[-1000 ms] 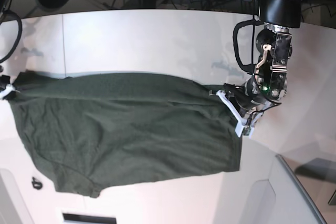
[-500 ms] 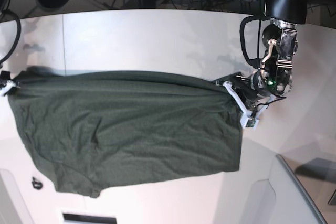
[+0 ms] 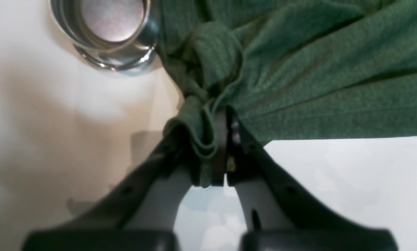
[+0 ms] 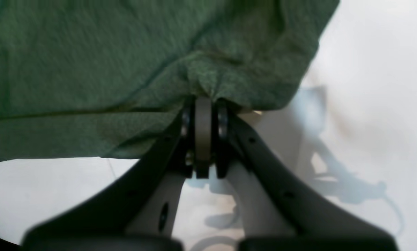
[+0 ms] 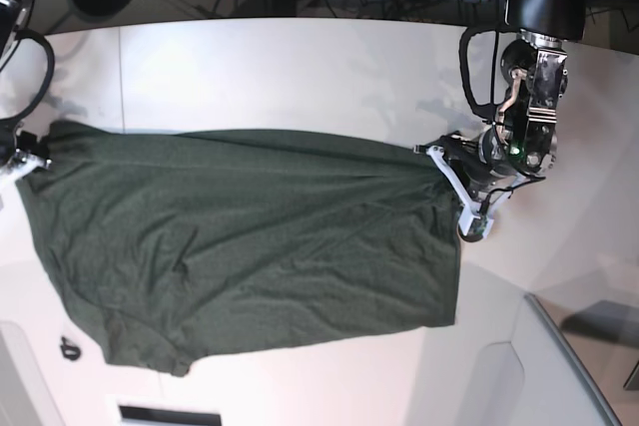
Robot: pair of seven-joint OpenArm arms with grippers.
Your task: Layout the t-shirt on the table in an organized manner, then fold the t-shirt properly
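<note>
Stretching between 2 claws, the plain dark green cloth t-shirt [image 5: 240,246] lies spread on the large white smooth table [image 5: 300,77]. Left gripper [image 3: 217,139]: jaws clamped on a bunched fold of t-shirt, cloth fanning up and away from the tips. Right gripper [image 4: 203,115]: jaws clamped on the t-shirt edge; in base view it is cut off at the frame edge. Beyond the left claw, a shiny metal ring [image 3: 107,31], partly cropped.
</note>
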